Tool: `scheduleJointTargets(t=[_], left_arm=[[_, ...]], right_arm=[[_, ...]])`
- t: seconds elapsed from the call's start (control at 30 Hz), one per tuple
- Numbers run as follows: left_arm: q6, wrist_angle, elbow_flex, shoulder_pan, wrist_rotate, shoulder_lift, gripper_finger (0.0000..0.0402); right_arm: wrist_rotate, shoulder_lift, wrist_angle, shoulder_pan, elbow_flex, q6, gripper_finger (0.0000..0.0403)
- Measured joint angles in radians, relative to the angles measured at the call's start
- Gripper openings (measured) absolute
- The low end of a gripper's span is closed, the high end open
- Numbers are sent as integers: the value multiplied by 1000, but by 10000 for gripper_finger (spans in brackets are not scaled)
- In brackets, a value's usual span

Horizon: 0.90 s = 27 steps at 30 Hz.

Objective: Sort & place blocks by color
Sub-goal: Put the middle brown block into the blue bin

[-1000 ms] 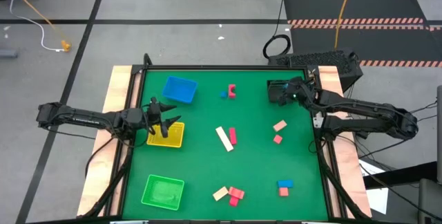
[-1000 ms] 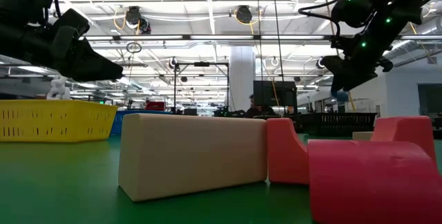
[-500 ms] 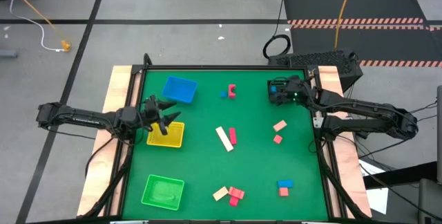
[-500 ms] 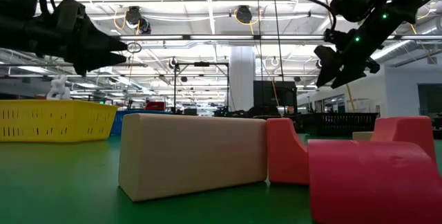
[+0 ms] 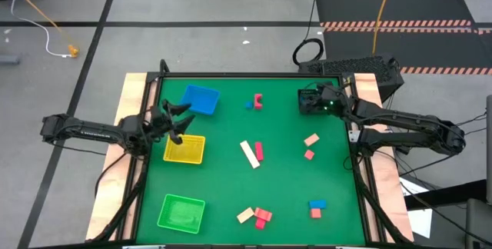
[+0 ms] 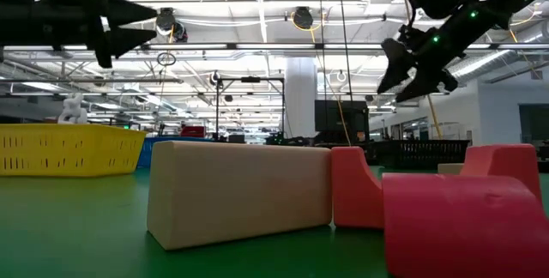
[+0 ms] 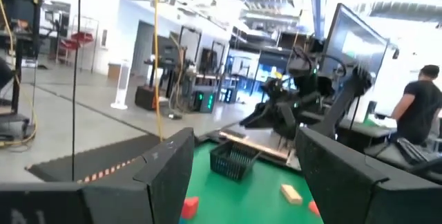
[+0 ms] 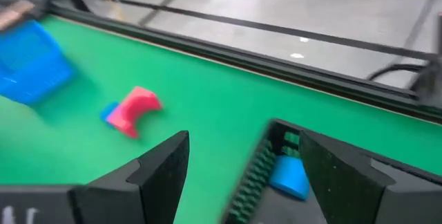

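2 dark jointed arms (image 5: 84, 131), black pointed fingers (image 7: 345, 175), green indicator lights

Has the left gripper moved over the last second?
Yes. In the high view the left gripper has swung off the yellow tray toward the blue tray; in the low view it has risen, empty.

Blocks lie scattered across my desk: a red-and-blue pair (image 5: 257, 101) far centre, a tan bar (image 5: 249, 154) with a red bar (image 5: 259, 151) beside it mid-desk, tan and pink ones (image 5: 310, 145) right, a tan-and-red cluster (image 5: 255, 216) near, a blue-and-red pair (image 5: 317, 207) near right.
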Motion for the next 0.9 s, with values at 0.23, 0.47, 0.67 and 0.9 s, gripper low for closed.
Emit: scheduleJointTargets(t=[0.23, 0.47, 0.67, 0.9], left_arm=[[-46, -34, 60, 0, 26, 101, 253], [1, -118, 202, 0, 83, 307, 253], [81, -261, 333, 8, 110, 494, 253], [229, -284, 430, 48, 296, 673, 253]], right_arm=[[-114, 0, 136, 7, 0, 46, 267], [-113, 0, 232, 89, 0, 55, 267], [-113, 1, 265, 185, 0, 85, 267], [-112, 92, 332, 309, 1, 132, 267]])
